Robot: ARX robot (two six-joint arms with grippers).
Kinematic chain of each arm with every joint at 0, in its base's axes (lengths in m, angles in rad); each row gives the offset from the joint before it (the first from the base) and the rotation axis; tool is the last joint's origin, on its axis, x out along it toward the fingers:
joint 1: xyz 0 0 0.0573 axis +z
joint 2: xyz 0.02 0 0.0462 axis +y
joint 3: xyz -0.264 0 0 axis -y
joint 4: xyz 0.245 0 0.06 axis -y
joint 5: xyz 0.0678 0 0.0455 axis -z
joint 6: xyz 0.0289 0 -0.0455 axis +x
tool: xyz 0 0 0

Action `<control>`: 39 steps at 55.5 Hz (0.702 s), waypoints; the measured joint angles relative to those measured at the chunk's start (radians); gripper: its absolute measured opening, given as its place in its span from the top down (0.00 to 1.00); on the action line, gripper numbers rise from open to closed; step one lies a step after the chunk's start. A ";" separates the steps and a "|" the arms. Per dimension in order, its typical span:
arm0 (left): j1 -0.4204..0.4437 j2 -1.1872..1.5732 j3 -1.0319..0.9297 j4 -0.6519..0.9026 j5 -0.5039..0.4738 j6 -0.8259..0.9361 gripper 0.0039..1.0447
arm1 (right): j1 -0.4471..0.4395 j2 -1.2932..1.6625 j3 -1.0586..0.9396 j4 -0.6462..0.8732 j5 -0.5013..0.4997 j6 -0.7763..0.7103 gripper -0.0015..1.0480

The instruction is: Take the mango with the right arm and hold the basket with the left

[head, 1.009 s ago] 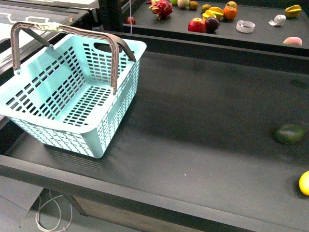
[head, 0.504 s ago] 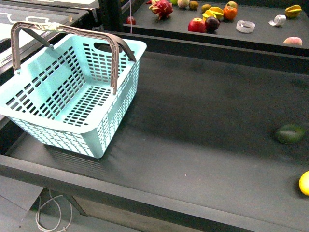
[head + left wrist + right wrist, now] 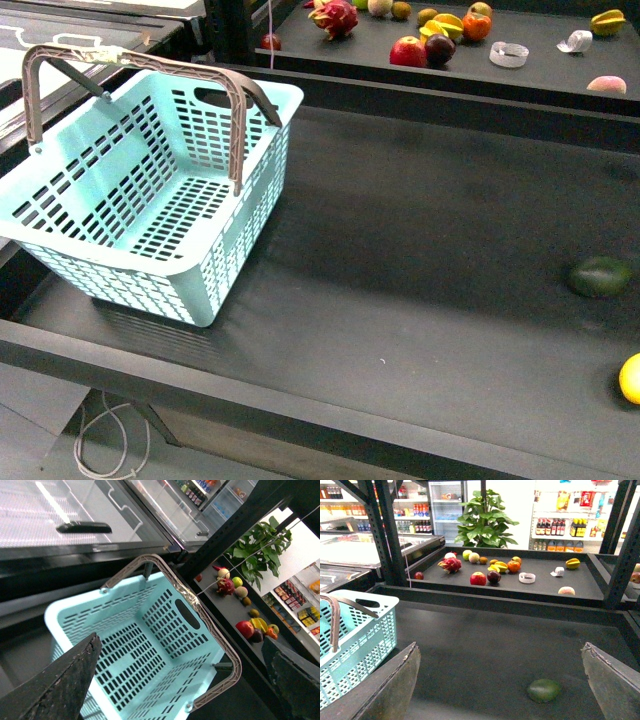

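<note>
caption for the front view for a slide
Empty turquoise basket at left; yellow mango at right edge near a dark green fruit; no arms visible.

The slotted basket (image 3: 130, 283) is turquoise, its handles (image 3: 238, 140) grey-brown, the mango (image 3: 630, 379) yellow.

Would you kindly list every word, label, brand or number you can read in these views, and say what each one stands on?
No text is legible in any view.
Shelf bottles in the right wrist view: labels present, too small and blurred to read.
Shelf packets in the left wrist view: printing present, also too blurred to read.
Basket: no label or marking visible.
Mango: no sticker visible.
</note>
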 joint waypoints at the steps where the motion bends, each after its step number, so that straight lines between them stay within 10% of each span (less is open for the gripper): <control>1: 0.000 0.035 0.022 0.002 0.004 -0.016 0.08 | 0.000 0.000 0.000 0.000 0.000 0.000 0.08; 39: -0.060 0.834 0.866 -0.148 0.130 -0.431 0.08 | 0.000 0.000 0.000 0.000 0.000 0.000 0.08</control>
